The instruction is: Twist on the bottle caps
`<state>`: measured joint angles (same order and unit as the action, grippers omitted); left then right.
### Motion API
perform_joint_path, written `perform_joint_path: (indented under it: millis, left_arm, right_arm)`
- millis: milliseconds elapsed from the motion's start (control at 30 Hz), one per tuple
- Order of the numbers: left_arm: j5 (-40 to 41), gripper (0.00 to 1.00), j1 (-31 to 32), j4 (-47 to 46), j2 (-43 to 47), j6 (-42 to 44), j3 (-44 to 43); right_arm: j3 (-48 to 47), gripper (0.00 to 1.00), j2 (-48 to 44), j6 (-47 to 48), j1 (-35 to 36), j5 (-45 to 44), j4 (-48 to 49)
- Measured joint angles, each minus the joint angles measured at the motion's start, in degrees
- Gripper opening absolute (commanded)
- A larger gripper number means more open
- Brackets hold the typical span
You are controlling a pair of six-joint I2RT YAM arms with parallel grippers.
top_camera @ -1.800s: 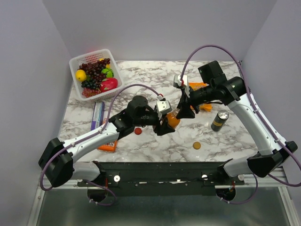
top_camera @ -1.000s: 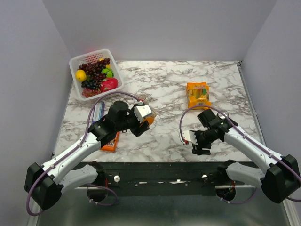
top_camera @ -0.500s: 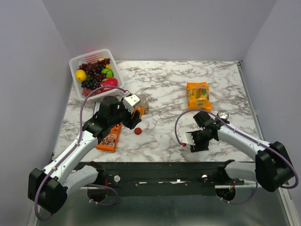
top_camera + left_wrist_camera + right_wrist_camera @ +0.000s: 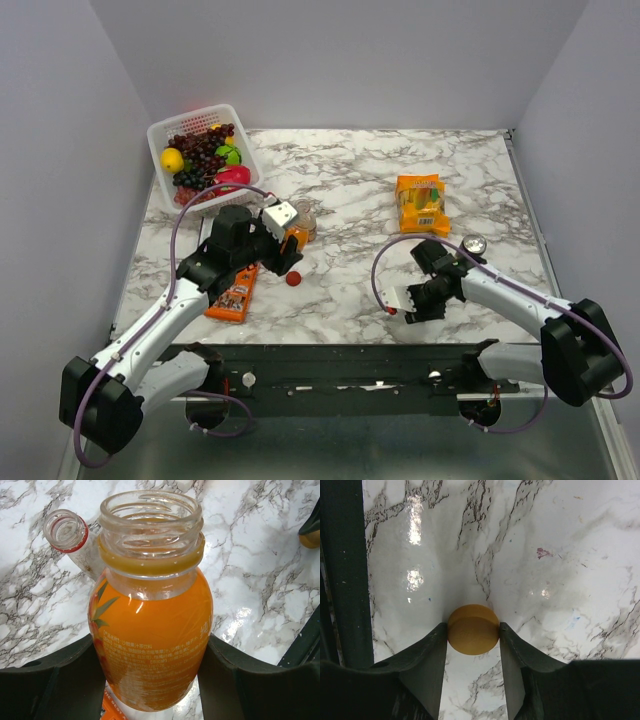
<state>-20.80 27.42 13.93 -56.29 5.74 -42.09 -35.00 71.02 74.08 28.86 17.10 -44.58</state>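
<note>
- Right gripper [image 4: 473, 636]: I've got both fingers pressed against the small round orange plastic cap [image 4: 473, 627], which sits on the white marble table [image 4: 545, 555] near its front edge.
- Left gripper [image 4: 150, 682] is clamped round the orange plastic juice bottle [image 4: 150, 630], mouth uncapped.
- Just beside it I see the uncapped clear plastic bottle [image 4: 66, 530]; the small round red plastic cap [image 4: 293, 278] lies on the marble nearby.

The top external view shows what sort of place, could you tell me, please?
Most likely a robot test cell, not a kitchen: a marble-patterned tabletop boxed in by plain grey walls, two white-and-black robot arms bolted to its near edge, and props like a white plastic basket of fruit.
</note>
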Motion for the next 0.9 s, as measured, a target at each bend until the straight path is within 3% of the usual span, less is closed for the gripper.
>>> perform_joint_path:
  millis: [267, 367, 567, 667, 900]
  left_arm:
    - [-3.8, 0.0, 0.1, -2.9, 0.5, 1.2, 3.7]
    - [-6.5, 0.0, 1.1, -6.1, 2.2, 3.7, 7.8]
    - [-9.4, 0.0, 10.7, -14.3, 3.4, 10.0, 15.0]
    - [-10.2, 0.0, 14.0, -18.6, 0.3, 11.4, 14.7]
    - [-10.7, 0.0, 17.5, -26.4, -1.5, 13.1, 14.8]
  right_arm:
    - [-4.0, 0.37, -0.2, -1.1, 0.0, 0.0, -3.8]
    - [-16.3, 0.37, -1.1, -4.5, 0.0, 3.3, -10.4]
    - [-45.3, 0.36, -0.8, -13.8, 1.1, 13.0, -20.8]
    - [-52.5, 0.37, -0.5, -18.2, 5.3, 15.6, -25.0]
    - [-56.4, 0.37, 2.2, -25.1, 18.7, 15.1, -28.9]
